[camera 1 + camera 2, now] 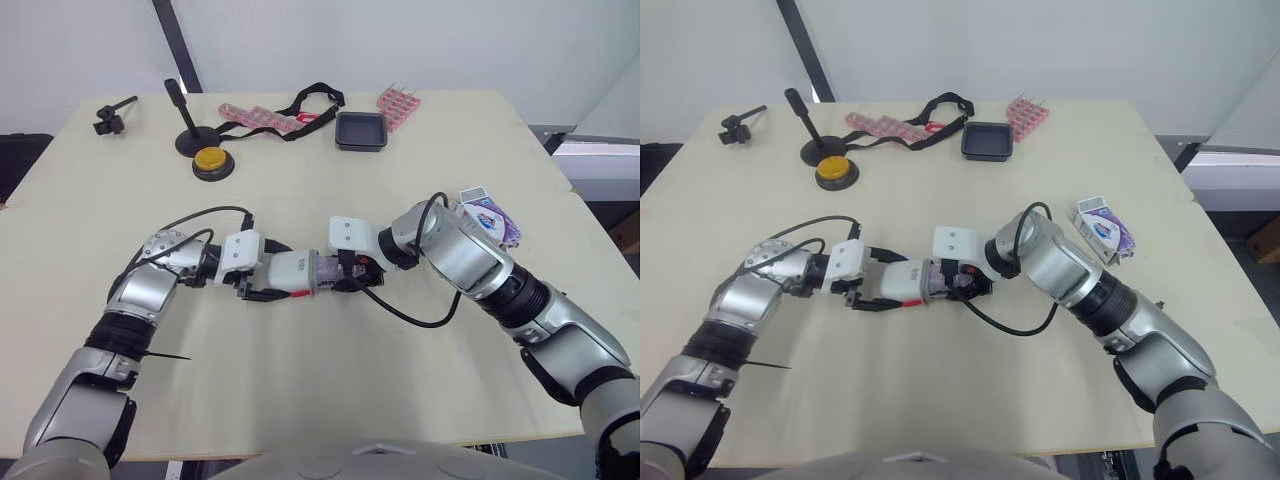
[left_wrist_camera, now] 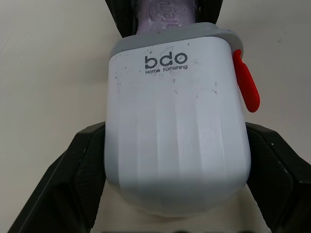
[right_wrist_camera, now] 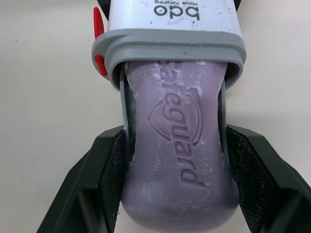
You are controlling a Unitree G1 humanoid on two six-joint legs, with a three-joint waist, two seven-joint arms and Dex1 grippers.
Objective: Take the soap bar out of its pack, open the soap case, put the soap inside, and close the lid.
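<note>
- Soap bar point(image 3: 177, 160) is sitting partway inside the soap case point(image 2: 177, 136), mid-table toward the near side, with its purple end sticking out to the right.
- Left gripper point(image 1: 266, 277) is clamping the white case body on both flanks. My read: it is sliding the case onto the bar while the right gripper holds still.
- Right gripper point(image 3: 176, 135) is clenching the exposed end of the bar, 2 fingers on its sides, lined up with the case mouth. It looks like a straight feed-in.
- Cannot tell whether the case is resting on the table point(image 1: 300, 400) or hanging just over it.
- Case is reading "bdo Home Furnishing".
- Bar is showing embossed "...eguard", probably Safeguard, with the first letters hiding under the grey rim.
- Red tab point(image 2: 247, 87) is sitting beside that rim, likely the latch.
- Soap pack point(image 1: 1102, 228) is lying on the right of the table, well apart and out of the way.
- Judging insertion underway, lid closing not yet done.
</note>
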